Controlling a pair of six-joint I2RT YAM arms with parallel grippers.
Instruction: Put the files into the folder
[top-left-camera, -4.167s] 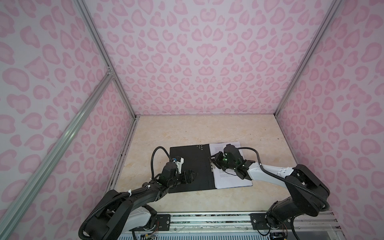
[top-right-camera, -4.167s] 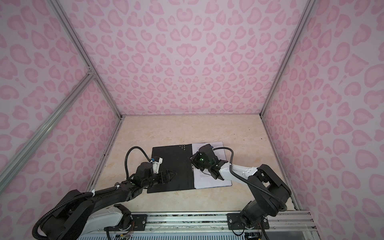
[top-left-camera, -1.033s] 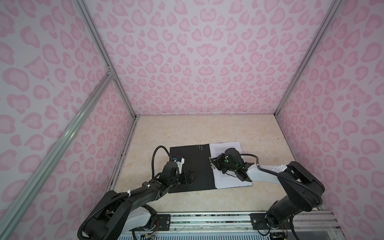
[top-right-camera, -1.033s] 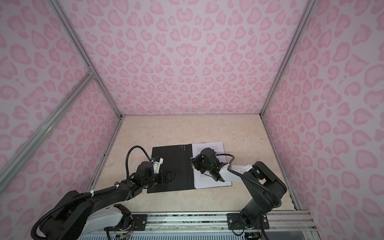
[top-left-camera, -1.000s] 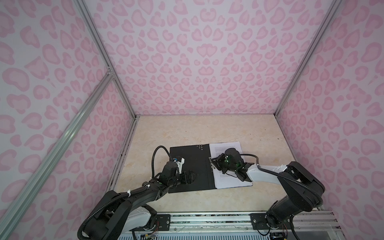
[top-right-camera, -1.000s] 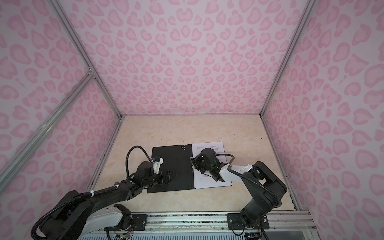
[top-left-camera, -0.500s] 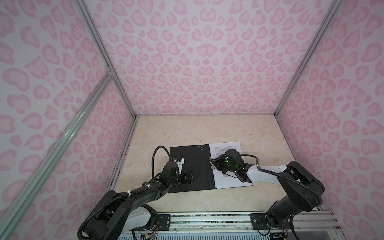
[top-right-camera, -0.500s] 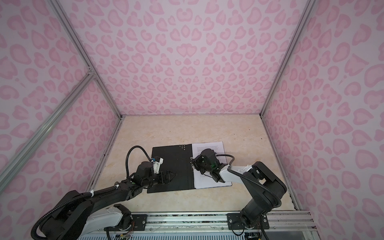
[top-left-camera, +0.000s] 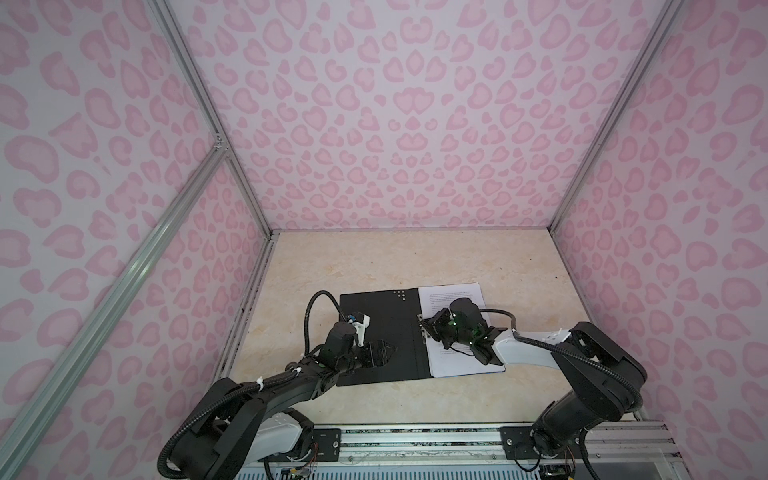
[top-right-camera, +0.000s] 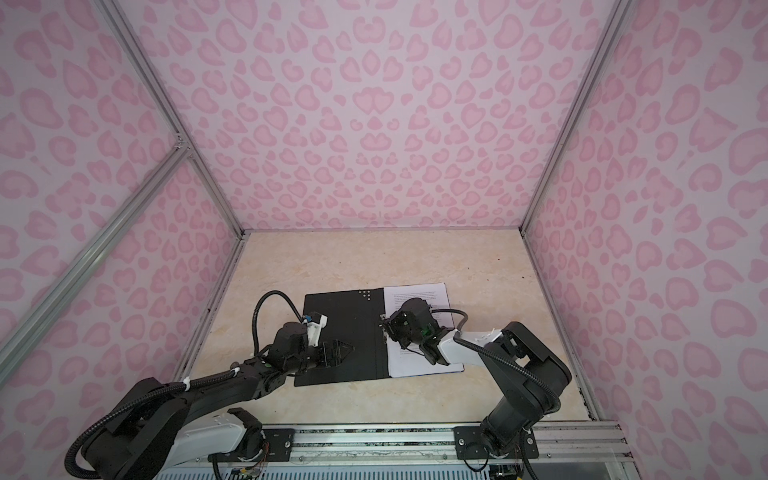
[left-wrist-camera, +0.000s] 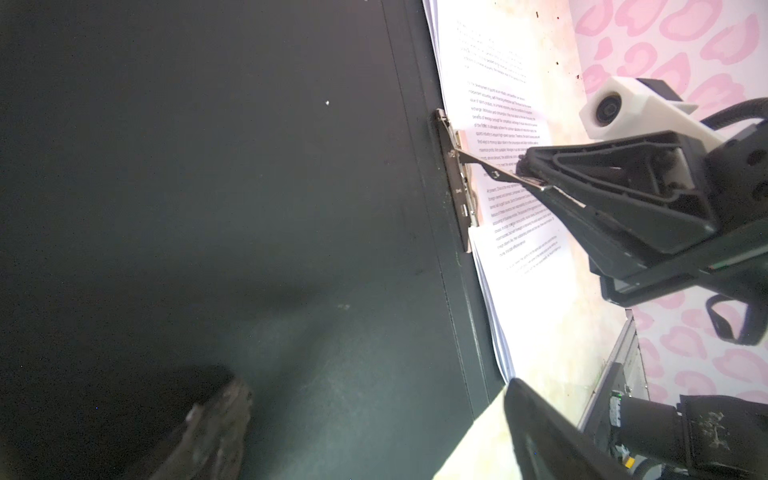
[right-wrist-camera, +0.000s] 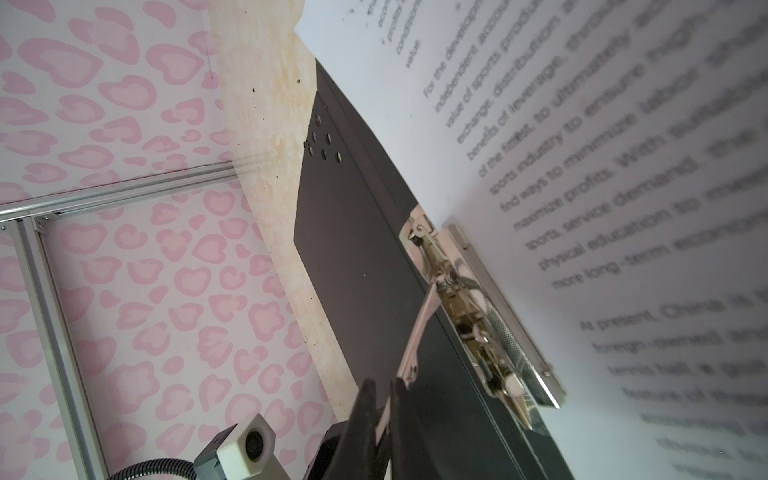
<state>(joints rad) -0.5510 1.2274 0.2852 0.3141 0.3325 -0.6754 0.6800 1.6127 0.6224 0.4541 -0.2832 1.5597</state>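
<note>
the white printed paper sheets (top-left-camera: 452, 296) lie stacked flat on the right half of the open matte black folder (top-left-camera: 386, 320), just beside the silver metal clip (right-wrist-camera: 478, 316) at its spine. the clip's thin lever (left-wrist-camera: 486, 168) stands raised at a slant, and the right gripper (left-wrist-camera: 527, 174) is pinched closed on its end. the left gripper (top-left-camera: 384, 352) sits low over the bare left cover, jaws spread wide, holding nothing. the folder lies toward the front of the beige marbled tabletop (top-left-camera: 374, 262), inside pink heart-patterned walls (top-left-camera: 395, 124).
</note>
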